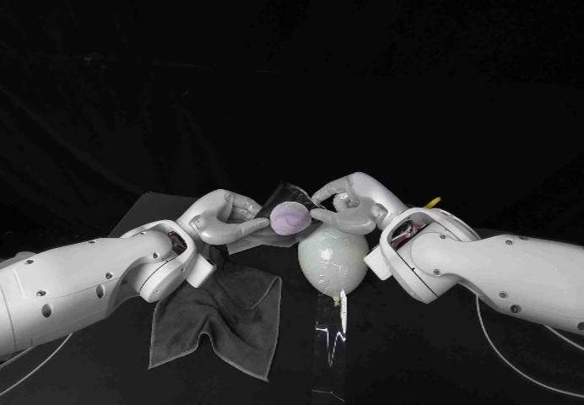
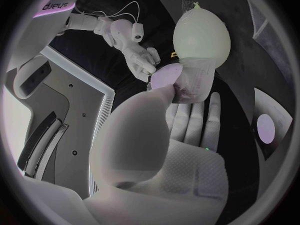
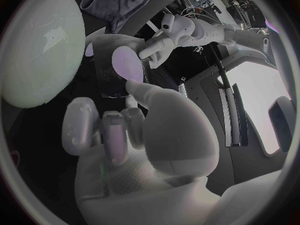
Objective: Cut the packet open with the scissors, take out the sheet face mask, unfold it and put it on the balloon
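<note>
The pale balloon (image 1: 327,257) lies on the table with its knot toward me; it also shows as the balloon (image 2: 201,32) and the balloon (image 3: 40,50) in the wrist views. Both hands meet just over its far end. My left hand (image 1: 229,218) and right hand (image 1: 353,207) each pinch an edge of the thin, clear film with a purple oval, stretched between them by the balloon's top. The film (image 2: 192,82) hangs at my left fingertips, and the right thumb presses on the film (image 3: 115,82). The shiny packet (image 1: 331,329) lies flat in front of the balloon.
A dark grey cloth (image 1: 219,312) is spread on the table under my left forearm. A small yellow tip (image 1: 433,202) pokes out behind my right wrist; what it belongs to is hidden. Black table surface extends beyond the hands.
</note>
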Robot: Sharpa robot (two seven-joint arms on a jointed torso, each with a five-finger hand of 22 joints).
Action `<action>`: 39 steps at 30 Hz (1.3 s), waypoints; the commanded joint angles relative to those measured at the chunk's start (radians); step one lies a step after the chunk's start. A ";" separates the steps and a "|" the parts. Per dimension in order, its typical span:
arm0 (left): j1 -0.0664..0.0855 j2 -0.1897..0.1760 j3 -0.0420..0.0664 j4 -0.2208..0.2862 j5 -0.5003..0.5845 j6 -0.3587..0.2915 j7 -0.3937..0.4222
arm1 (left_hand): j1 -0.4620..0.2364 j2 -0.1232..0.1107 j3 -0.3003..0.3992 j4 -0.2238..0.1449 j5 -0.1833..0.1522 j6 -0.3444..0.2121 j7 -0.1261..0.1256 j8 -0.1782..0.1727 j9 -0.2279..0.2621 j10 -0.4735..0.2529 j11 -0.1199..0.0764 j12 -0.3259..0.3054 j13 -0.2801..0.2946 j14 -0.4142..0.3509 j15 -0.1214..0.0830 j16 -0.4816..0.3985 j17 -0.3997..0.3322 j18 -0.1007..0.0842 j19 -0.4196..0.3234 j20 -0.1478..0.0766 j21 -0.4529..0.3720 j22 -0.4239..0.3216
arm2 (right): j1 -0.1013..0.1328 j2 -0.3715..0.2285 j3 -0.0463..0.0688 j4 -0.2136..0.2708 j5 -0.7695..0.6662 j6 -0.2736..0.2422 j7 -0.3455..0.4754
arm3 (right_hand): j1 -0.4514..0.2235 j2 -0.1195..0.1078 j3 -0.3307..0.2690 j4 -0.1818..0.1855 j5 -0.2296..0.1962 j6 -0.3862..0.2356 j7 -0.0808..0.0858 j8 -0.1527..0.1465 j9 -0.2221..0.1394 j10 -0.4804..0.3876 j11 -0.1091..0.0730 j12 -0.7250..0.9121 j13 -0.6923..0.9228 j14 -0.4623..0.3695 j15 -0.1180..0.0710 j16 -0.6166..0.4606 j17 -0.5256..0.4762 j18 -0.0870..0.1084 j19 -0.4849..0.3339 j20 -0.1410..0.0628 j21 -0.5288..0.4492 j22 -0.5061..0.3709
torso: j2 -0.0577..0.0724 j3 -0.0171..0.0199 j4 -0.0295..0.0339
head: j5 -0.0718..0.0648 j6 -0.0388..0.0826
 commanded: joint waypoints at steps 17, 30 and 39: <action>-0.001 0.011 0.001 0.004 -0.096 -0.042 -0.063 | -0.021 0.028 0.010 -0.037 0.004 0.019 -0.018 0.056 0.049 0.118 -0.035 0.016 0.005 0.097 -0.039 0.079 0.040 0.044 0.105 -0.022 0.100 0.051 | 0.001 -0.009 0.001 0.010 0.033 -0.001 0.029 | -0.004 -0.012 0.006 -0.003 0.000 -0.006 -0.001 0.067 0.104 0.013 -0.003 -0.009 0.110 0.086 -0.010 0.002 0.174 -0.008 -0.002 -0.004 -0.003 0.174 | 0.000 0.0005 -0.0015 | 0.001 -0.001; -0.001 0.013 0.001 -0.009 -0.134 -0.070 -0.084 | -0.027 0.033 0.008 -0.044 0.004 0.019 -0.022 0.063 0.059 0.132 -0.039 0.014 0.005 0.102 -0.043 0.092 0.048 0.046 0.105 -0.026 0.124 0.065 | 0.002 -0.042 0.001 0.040 0.095 0.010 0.074 | -0.009 -0.012 0.012 -0.004 0.000 -0.014 0.000 0.069 0.106 0.003 -0.002 -0.023 0.097 0.084 -0.009 0.000 0.167 -0.005 -0.010 -0.004 -0.019 0.170 | 0.000 0.0008 -0.0016 | -0.005 0.002; -0.001 0.015 0.001 -0.012 -0.150 -0.073 -0.091 | -0.027 0.036 0.011 -0.047 0.004 0.018 -0.022 0.064 0.063 0.135 -0.039 0.012 0.005 0.101 -0.044 0.095 0.050 0.046 0.102 -0.028 0.132 0.071 | 0.004 -0.051 0.002 0.044 0.146 0.011 0.098 | -0.014 -0.011 0.017 -0.004 0.000 -0.021 0.002 0.070 0.108 -0.006 -0.001 -0.038 0.082 0.083 -0.009 -0.001 0.163 -0.003 -0.014 -0.004 -0.027 0.167 | 0.000 0.0002 -0.0008 | -0.008 0.002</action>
